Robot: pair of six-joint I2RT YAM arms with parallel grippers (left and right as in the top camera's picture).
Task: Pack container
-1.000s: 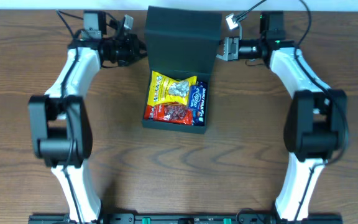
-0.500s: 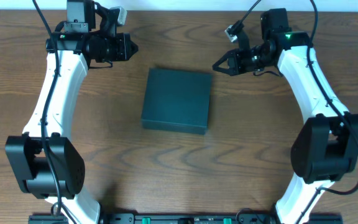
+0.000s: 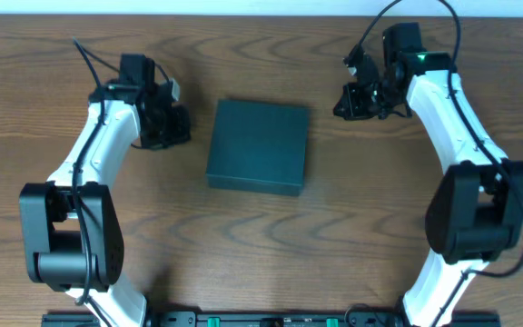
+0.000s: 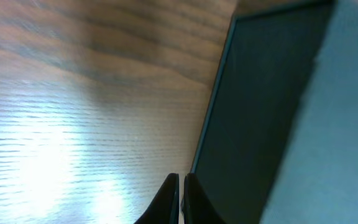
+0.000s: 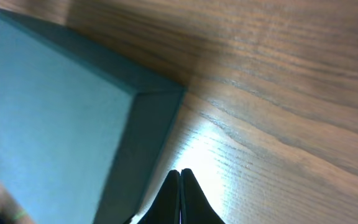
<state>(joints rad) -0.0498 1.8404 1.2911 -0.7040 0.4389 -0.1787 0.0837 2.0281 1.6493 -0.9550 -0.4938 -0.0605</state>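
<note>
The dark teal-green container (image 3: 259, 145) lies in the middle of the table with its flap lid shut, so its contents are hidden. My left gripper (image 3: 178, 129) is shut and empty just left of the box, a small gap away; its wrist view shows the container's side wall (image 4: 253, 118) beside the fingertips (image 4: 180, 182). My right gripper (image 3: 341, 102) is shut and empty off the box's far right corner; its wrist view shows that corner of the container (image 5: 73, 118) next to the closed fingertips (image 5: 180, 174).
The wooden table (image 3: 261, 236) spreads around the box. Both arms' bases stand at the near edge, left (image 3: 71, 245) and right (image 3: 466, 227). Cables trail from both wrists at the far edge.
The lid, open a second ago with snack packets showing, is now shut. The left gripper has since moved nearer and lower beside the box, down and toward its left side.
</note>
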